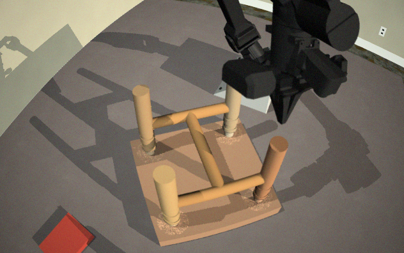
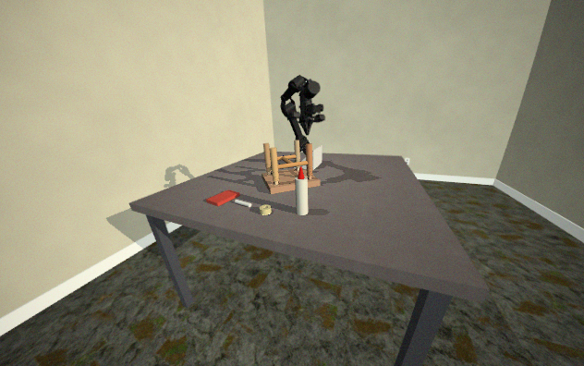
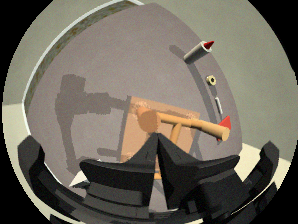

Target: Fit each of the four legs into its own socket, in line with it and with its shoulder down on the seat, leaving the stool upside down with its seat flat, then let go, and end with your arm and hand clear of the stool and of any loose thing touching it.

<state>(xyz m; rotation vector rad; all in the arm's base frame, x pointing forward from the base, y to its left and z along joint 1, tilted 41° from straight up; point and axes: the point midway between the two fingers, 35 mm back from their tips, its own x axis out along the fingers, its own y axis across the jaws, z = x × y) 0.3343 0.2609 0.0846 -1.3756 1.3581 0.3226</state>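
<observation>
The wooden stool lies upside down with its seat (image 1: 230,160) (image 2: 277,187) flat on the table. Four legs stand upright in the corner sockets: back left (image 1: 143,118), back right (image 1: 232,112), front left (image 1: 167,195), and the darker front right one (image 1: 271,167). Crossbars (image 1: 204,150) join them in an H. My gripper (image 1: 282,118) (image 2: 307,131) (image 3: 156,136) is shut and empty. It hangs in the air above and behind the stool's back right side, clear of the legs. The wrist view shows the stool (image 3: 176,129) beyond the closed fingers.
A white block (image 1: 252,102) (image 2: 318,152) stands behind the stool under my arm. A red flat block (image 1: 65,236) (image 2: 223,198), a small white stick (image 2: 242,203), a tape roll (image 2: 265,210) and a glue bottle (image 2: 301,196) with a red tip stand toward the table's front.
</observation>
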